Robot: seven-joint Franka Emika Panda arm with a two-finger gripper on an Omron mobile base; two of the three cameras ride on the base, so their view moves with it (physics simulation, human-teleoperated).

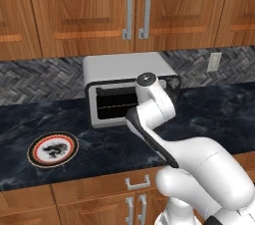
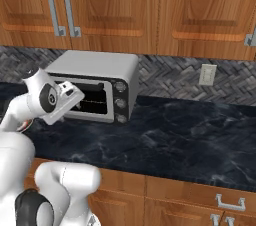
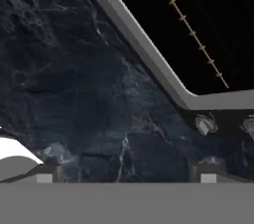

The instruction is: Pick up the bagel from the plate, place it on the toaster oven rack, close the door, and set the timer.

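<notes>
The white arm reached over the dark marble table [image 1: 209,109] toward the silver-grey toaster oven [image 1: 124,67], which stood against the herringbone backsplash [image 2: 170,77] at the table's back edge, beneath wooden cabinets [image 1: 89,10]. The pincer [image 2: 70,94] hung just in front of the oven's dark cavity, its two fingertips [image 3: 49,172] spread wide apart and grasping nothing. Inside the cavity, the toaster oven rack [image 1: 117,103] showed as a thin wire line spanning the opening; the hand view caught its edge running diagonally past the grey frame, with the oven's knobs [image 2: 119,103] on the right-hand panel. The plate [image 1: 53,149], white with a dark rim and dark central pattern, lay near the table's front edge, well to the left of the oven. The bagel could not be made out, neither on the plate nor on the rack.
</notes>
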